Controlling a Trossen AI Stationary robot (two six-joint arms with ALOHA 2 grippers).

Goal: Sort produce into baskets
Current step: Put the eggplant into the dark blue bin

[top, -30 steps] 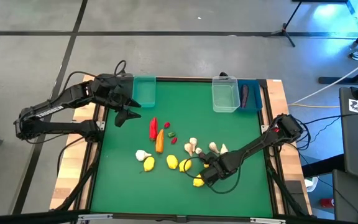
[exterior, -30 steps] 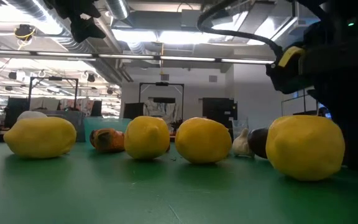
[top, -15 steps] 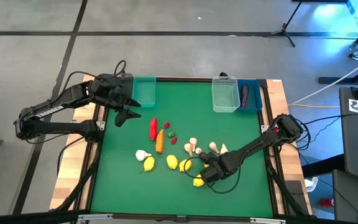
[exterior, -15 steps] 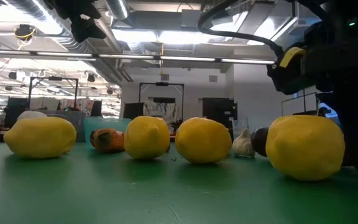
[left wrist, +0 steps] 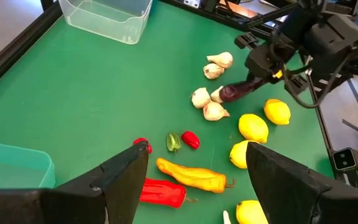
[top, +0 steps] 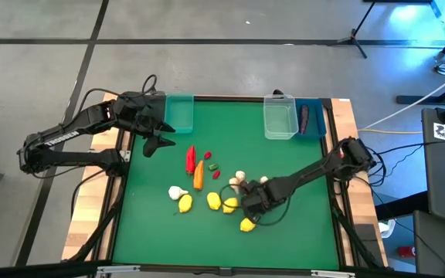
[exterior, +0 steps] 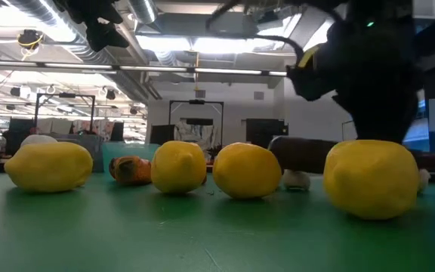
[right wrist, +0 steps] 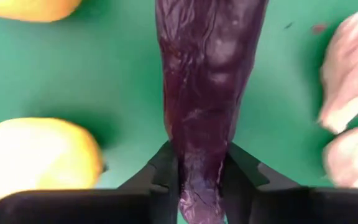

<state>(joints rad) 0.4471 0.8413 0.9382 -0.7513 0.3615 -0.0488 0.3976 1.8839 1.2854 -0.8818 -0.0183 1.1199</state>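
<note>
My right gripper (top: pixel 247 204) stands among the produce near the table's front, shut on a dark purple eggplant (left wrist: pixel 238 91). Around it lie yellow lemons (top: pixel 214 201), white garlic bulbs (top: pixel 239 181), a red pepper (top: pixel 191 158) and an orange pepper (top: pixel 198 175), all resting on the green table top. My left gripper (top: pixel 157 144) hangs open above the far left part of the table, near the teal basket (top: pixel 179 113), with nothing between its fingers. The clear basket (top: pixel 280 120) and the blue basket (top: pixel 315 117) stand at the far right. The blue one holds another eggplant (top: pixel 304 117). My right gripper pinches the eggplant's narrow end (right wrist: pixel 199 163) between its two fingers (right wrist: pixel 166 169), coming from above and pointing down. The fingers lie across the eggplant. It sticks out roughly level (exterior: pixel 308 153) above a garlic bulb (exterior: pixel 297 179); I cannot tell whether it touches the bulb.
The lemon (top: pixel 246 225) nearest the table's front edge lies just in front of my right gripper. Small red and green pieces (left wrist: pixel 182 140) lie beside the orange pepper. Bare green table (top: pixel 230 139) stretches between the produce and the baskets.
My right gripper has gone toward the table's left and a little up, taking the eggplant with it. The eggplant was a low dark lump behind the lemons. It now shows higher up as a level bar.
</note>
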